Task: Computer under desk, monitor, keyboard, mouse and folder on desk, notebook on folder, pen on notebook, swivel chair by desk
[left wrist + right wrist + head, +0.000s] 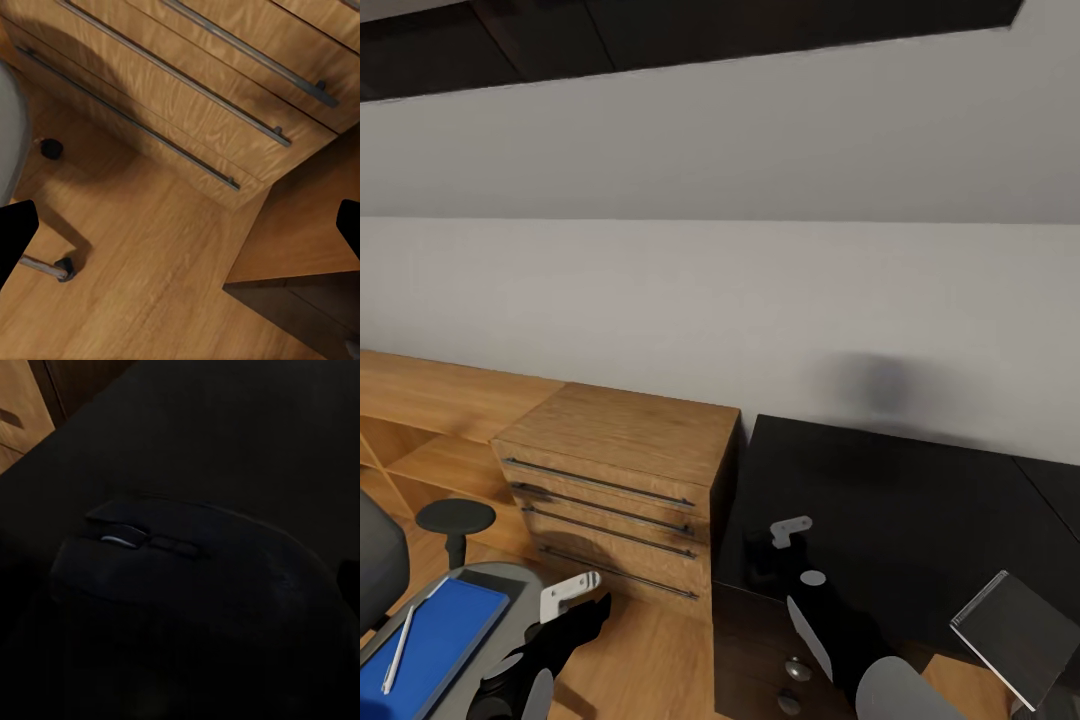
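The swivel chair (510, 585) stands at the lower left, and the blue folder (450, 630) lies on its seat with a thin white pen (400, 648) on top. My left gripper (575, 598) hangs open just right of the seat, over the wooden floor (150, 247). The glossy black desk (920, 500) fills the right side. My right gripper (788, 540) hovers low over its near left corner. A black mouse (187, 577) lies on the desk right under that gripper (180, 585), whose fingers appear spread wide at the picture's edges.
A light wooden chest of drawers (620, 460) with long bar handles stands between the chair and the desk, its drawer fronts (195, 90) close to my left gripper. A chair castor (66, 265) is on the floor. A grey flat slab (1015, 630) is at the lower right.
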